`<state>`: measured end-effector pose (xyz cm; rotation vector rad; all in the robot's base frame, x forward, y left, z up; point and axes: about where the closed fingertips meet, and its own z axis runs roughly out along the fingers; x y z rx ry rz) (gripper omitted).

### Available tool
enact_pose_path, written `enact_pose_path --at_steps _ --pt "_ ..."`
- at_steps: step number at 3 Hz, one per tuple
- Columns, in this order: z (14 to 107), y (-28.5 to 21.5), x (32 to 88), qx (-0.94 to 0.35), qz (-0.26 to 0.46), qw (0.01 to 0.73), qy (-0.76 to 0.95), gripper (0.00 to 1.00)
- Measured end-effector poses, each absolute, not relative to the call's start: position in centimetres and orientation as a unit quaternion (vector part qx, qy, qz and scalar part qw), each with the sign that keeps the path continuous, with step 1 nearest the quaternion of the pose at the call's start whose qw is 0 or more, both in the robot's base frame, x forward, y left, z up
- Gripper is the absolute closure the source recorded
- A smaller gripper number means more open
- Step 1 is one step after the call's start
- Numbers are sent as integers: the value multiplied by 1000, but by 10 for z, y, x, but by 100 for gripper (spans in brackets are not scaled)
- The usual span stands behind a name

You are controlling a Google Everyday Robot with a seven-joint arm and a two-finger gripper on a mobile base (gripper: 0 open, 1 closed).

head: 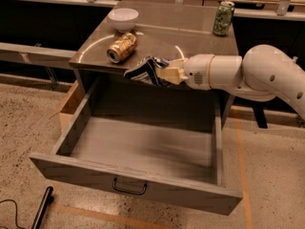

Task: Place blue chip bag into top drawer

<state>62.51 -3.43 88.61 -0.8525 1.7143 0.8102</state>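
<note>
Navy foil: blue chip bag [143, 72] is pinched in the gripper [161, 74], fingers drawn narrow onto its 3 o'clock end, the rest of the bag sticking out toward 9 o'clock. It hangs in the air at the front lip of the cabinet top [190, 37], above the rear part of the top drawer [181, 194]. The drawer is pulled well out toward 6 o'clock, floor bare (nothing seen inside).

Risks, as judged:
1. The bag is at the very back of the opening. Released here, it could catch on the cabinet lip or land against the drawer's rear. It wants to come toward 6 o'clock and lower first.
2. The hold is on crumpled foil at 1 end only, so a quick move could let it slip early.
3. Lowering the thick wrist straight down risks a knock on the cabinet's front edge or on the drawer wall at 3 o'clock.

Surroundings: gold can [121, 47] lies on its side at 10 o'clock from the bag, near but apart. White bowl [123, 18] sits beyond it at 11 o'clock. Green can [223, 18] stands upright at 1 o'clock, well apart. Brown box [69, 106] sits on the floor at the drawer's 9 o'clock side. Nothing lies between bag and drawer floor.
</note>
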Motion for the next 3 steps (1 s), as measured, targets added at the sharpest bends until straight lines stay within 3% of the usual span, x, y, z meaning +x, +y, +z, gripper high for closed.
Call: enact_pose_path --at_steps 3 --pt "835 -17 559 -390 384 434 715 100"
